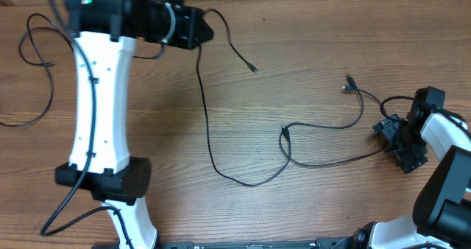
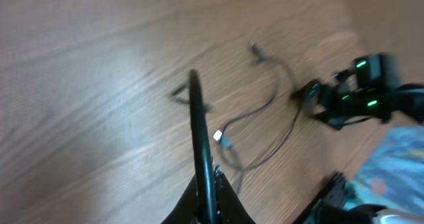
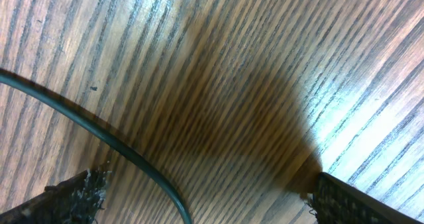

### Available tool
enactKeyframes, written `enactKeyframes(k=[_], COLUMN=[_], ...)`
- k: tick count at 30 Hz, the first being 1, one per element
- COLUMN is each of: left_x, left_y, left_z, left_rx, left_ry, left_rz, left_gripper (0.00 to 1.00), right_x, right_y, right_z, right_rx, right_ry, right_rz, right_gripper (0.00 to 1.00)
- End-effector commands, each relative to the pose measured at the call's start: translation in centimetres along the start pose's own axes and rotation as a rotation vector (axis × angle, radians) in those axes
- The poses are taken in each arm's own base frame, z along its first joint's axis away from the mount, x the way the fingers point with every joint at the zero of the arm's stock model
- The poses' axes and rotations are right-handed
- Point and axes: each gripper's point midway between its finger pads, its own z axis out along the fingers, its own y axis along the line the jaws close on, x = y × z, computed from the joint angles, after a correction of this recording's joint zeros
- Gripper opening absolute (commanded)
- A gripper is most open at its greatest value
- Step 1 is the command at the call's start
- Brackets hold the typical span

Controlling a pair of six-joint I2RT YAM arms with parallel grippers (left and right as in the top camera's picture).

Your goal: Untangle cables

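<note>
Left fingers [image 1: 200,29] clenched on cable [image 1: 208,124]; right fingers [image 3: 358,201] spread, second cable [image 3: 132,158] lying between them

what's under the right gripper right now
Under the right gripper is bare wood table, with one thin black cable crossing between the open fingers. From overhead the gripper itself hides that spot.

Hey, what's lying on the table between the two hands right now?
The overhead view shows only cables, lying in long loose loops, between the left hand and the right hand.
</note>
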Motion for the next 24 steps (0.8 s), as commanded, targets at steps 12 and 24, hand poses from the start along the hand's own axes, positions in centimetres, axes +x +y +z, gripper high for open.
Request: enactKeyframes(k=[12, 24], left_x=[3.7, 5.7], left_y=[3.2, 4.1], left_z=[10.4, 14.1], left_rx=[-0.185, -0.194], left_ry=[0.280, 0.393], left_rz=[-0.188, -0.231], left_gripper=[0.05, 0.05], right_x=[0.3, 0.3], right_y=[0.3, 0.3], right_z=[-0.1, -0.1], right_rx=[-0.023, -0.023], right_ry=[0.015, 0.015], right_rz=[0.000, 0.000], right_gripper=[1.00, 1.00])
